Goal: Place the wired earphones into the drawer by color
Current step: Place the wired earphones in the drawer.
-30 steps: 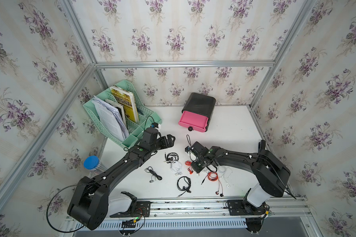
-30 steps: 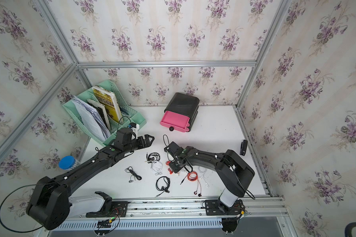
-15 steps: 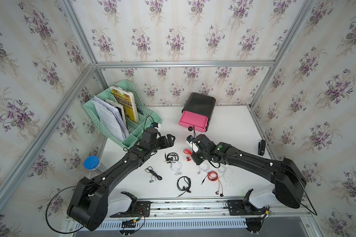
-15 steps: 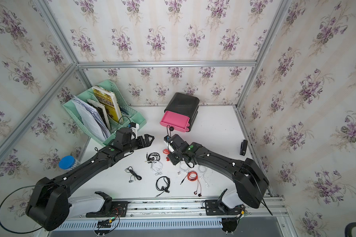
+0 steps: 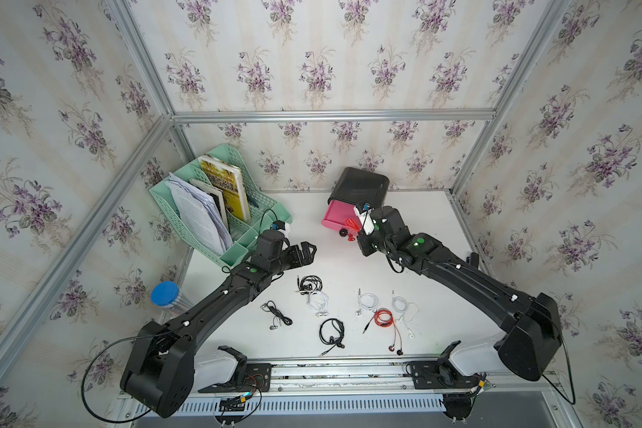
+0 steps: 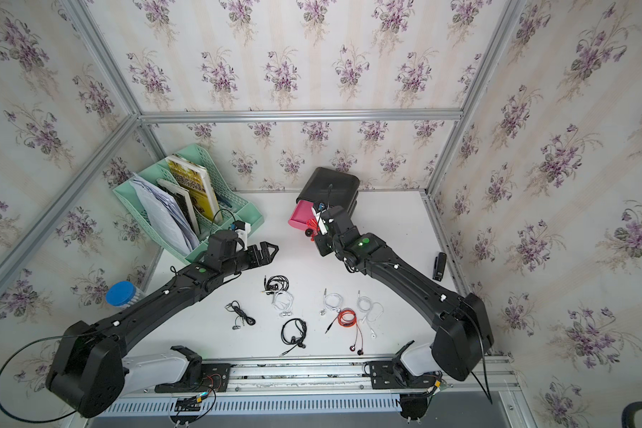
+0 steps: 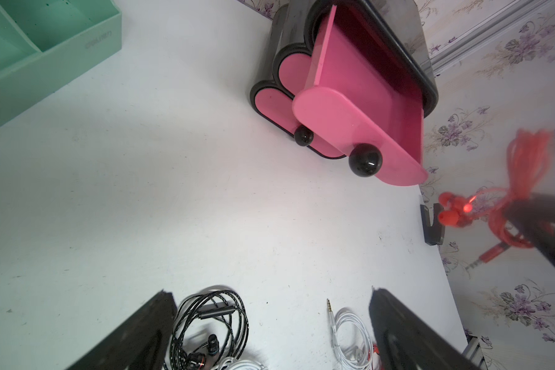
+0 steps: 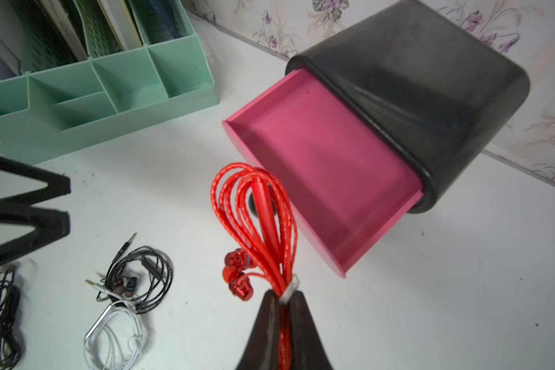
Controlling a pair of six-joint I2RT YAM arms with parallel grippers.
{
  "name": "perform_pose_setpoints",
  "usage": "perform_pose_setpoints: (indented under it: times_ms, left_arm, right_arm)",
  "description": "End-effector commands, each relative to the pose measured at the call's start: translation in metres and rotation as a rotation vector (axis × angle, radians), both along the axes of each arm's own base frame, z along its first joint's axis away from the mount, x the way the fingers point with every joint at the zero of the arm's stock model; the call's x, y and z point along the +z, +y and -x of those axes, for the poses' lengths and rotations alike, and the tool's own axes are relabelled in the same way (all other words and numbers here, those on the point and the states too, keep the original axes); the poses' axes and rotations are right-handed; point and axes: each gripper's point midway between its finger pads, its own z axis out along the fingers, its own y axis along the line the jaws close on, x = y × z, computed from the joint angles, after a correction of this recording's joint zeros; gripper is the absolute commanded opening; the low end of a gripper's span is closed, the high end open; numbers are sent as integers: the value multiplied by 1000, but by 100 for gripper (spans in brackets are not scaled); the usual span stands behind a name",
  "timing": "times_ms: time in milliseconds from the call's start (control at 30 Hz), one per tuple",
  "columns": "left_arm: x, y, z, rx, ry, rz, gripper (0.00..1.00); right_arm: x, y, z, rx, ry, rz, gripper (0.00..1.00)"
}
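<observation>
Your right gripper [image 8: 284, 298] is clenched on the red earphones [image 8: 253, 217], and the coil hangs just in front of the open top drawer [image 5: 335, 218], not yet over it. In a top view the tray lies at about eleven o'clock from those jaws and is pulled out toward seven. The right arm is nearer. Your left gripper [image 5: 307, 251] hangs released and empty at nine o'clock.
</observation>
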Motion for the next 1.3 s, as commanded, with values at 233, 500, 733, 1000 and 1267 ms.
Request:
perform_pose_setpoints:
  times_ms: [233,500,733,1000,1267]
  left_arm:
    - [8,-5,-4,-8,-19,30,99]
    - [7,-4,-4,-5,-16,27,99]
    - [7,-5,-4,-6,-16,29,99]
    - [7,-4,-4,-3,-15,28,99]
    - [6,-4,-5,-2,-12,25,99]
  right_arm:
    - [24,0,-62,-5,-87,-15,1]
    - [16,15,-81,63,-83,-8,2]
    - [-5,6,-104,54,-69,16,2]
    - [-20,15,-114,77,-44,28,2]
    - [-29,22,-114,103,-10,15,3]
